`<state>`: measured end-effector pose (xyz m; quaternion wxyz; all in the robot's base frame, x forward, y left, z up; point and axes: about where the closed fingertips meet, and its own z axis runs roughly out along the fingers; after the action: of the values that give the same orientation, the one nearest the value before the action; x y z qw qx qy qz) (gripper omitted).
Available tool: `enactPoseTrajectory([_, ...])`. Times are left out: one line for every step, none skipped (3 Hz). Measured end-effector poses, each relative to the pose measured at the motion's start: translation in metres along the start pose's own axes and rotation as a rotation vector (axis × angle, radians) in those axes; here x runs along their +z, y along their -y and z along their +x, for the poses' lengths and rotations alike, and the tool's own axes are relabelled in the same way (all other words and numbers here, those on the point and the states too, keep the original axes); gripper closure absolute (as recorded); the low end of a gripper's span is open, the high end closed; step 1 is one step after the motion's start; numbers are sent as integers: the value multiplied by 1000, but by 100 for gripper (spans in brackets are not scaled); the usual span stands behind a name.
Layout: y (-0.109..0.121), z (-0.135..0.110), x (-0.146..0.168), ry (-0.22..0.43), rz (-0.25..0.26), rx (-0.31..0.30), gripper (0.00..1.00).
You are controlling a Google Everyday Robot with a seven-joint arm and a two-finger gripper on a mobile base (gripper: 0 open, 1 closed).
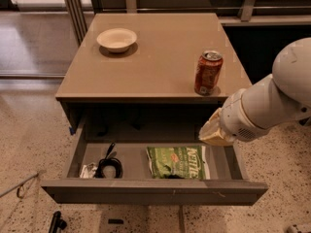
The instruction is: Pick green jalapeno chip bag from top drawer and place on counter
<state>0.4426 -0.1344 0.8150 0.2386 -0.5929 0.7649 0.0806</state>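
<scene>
The green jalapeno chip bag (177, 162) lies flat in the open top drawer (155, 191), right of its middle, with white "Kettle" lettering facing up. My gripper (212, 131), a tan end on the white arm (272, 106), hangs over the drawer's right rear part, just above and to the right of the bag and apart from it. The tan counter (150, 57) above the drawer carries other items.
A red soda can (208, 73) stands near the counter's right front edge, close above my gripper. A white bowl (116, 39) sits at the counter's back left. A black coiled cable (109, 165) and a small wrapper (88, 170) lie in the drawer's left part.
</scene>
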Motion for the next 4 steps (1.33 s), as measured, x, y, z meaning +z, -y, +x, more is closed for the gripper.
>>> enactPoseTrajectory([-11, -12, 35, 75, -4, -14, 100])
enactPoseTrajectory([-25, -29, 70, 136, -29, -46, 100])
enactPoseTrajectory([-25, -29, 70, 135, -29, -46, 100])
enactPoseTrajectory([-20, -19, 83, 139, -13, -44, 100])
